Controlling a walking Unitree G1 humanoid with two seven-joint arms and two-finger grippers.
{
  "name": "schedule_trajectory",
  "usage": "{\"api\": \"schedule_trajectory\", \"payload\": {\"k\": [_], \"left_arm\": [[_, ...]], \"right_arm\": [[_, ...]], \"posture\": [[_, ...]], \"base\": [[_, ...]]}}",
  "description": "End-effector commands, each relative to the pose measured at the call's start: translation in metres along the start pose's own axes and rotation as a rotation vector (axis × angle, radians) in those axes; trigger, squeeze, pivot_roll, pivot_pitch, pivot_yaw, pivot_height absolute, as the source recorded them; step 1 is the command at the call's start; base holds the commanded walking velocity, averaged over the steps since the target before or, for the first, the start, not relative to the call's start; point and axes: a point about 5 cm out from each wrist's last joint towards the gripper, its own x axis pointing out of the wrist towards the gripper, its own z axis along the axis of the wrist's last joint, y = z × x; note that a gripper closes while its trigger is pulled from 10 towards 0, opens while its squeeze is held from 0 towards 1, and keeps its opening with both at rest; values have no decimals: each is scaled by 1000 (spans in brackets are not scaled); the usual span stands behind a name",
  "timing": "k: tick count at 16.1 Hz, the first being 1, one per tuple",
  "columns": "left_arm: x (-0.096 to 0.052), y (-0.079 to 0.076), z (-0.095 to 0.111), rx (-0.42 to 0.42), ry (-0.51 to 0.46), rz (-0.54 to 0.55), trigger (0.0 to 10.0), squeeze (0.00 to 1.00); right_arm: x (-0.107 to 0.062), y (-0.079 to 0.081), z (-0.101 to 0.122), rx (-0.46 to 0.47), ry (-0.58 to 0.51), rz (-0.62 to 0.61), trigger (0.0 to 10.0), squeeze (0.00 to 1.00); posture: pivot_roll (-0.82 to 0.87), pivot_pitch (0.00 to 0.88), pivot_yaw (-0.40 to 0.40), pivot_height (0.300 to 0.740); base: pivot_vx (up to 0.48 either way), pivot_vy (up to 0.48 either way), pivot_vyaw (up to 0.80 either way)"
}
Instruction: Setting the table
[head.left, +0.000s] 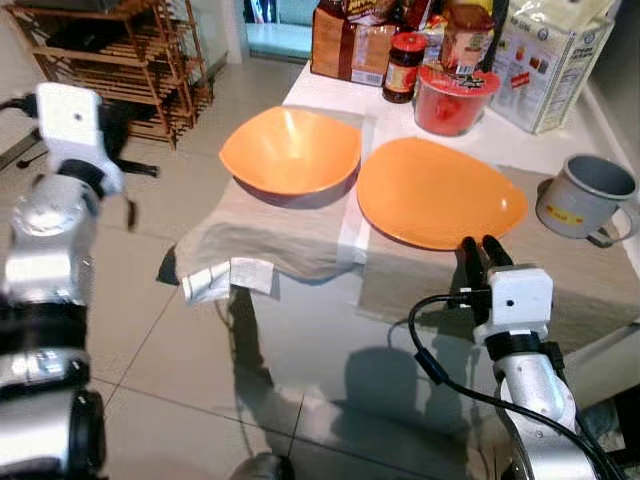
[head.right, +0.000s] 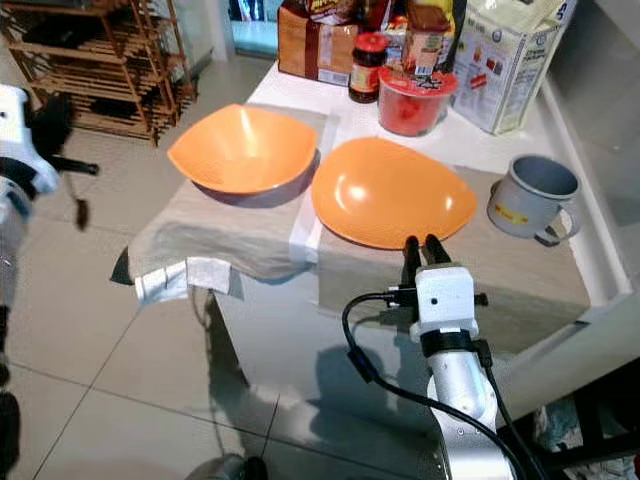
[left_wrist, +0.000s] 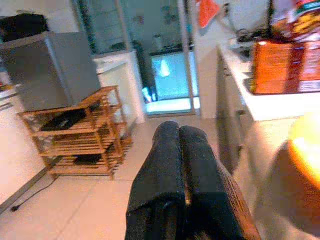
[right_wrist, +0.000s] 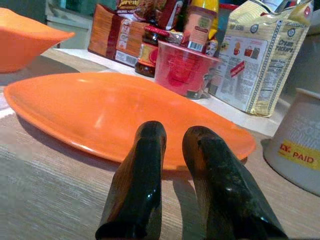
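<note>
A white surface (head.left: 330, 90) is seen above a pale tiled floor (head.left: 180, 370), with a wooden rack (head.left: 120, 60) standing off to the left. Two grey mats (head.left: 290, 235) are laid side by side on the surface, the left one hanging over the near edge.

The right gripper (head.left: 480, 246) is held just at the near rim of the plate (head.left: 440, 192), its fingers (right_wrist: 142, 170) set narrowly apart with a slim gap between them and nothing gripped; whether the tips touch the rim cannot be told. The orange plate is rested on the right mat. A grey mug (head.left: 585, 195) is placed to the right of the plate, near but apart from it. An orange bowl (head.left: 290, 150) is set on the left mat, just beside the plate.

Behind the plate a red cup (head.left: 455, 98), a dark jar (head.left: 404, 67), a brown box (head.left: 345, 40) and a white bag (head.left: 550, 60) are grouped at the back of the surface.

The left gripper (left_wrist: 180, 150) is raised well off to the left of the surface, over the floor, with its fingers (left_wrist: 160, 170) pressed together on nothing.
</note>
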Motion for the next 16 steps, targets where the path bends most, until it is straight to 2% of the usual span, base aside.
{"api": "schedule_trajectory", "payload": {"k": [1,2,4,5,6,8,10,12,16], "left_arm": [[-5,-11,-1,-9,2,-28,0,0],[-15,-23,-7,-16,21,-61,0,0],[-29,-36,-12,-83,51,-82,0,0],[-38,-46,-16,-88,73,-113,0,0],[-43,-49,-19,-99,89,-103,0,0],[-48,-49,-23,-125,108,-78,0,0],[-60,-63,-27,-167,128,-93,0,0],[-68,-80,-25,-262,117,-125,0,0],[-71,-103,-21,-304,103,-186,0,0]], "right_arm": [[1,-1,0,1,-5,4,10000,0],[2,-2,1,2,-9,3,10000,0],[3,-5,3,4,-18,-6,10000,0],[3,-6,4,4,-22,-5,10000,0],[3,-7,4,3,-24,-6,10000,0],[4,-7,3,2,-23,-4,10000,0],[5,-8,2,2,-23,-1,10000,0],[7,-9,2,10,-21,-3,10000,0],[9,-11,1,58,-10,-23,10000,0]], "posture": [[27,47,20,740],[24,45,22,740],[23,40,22,740],[22,40,22,740],[24,39,20,740],[26,35,18,740],[26,29,15,740],[27,24,9,740],[22,17,7,740]], "base": [[0,0,0],[0,0,0],[0,0,0],[0,0,0],[0,0,0],[0,0,0],[0,0,0],[0,0,0],[-254,0,0]]}}
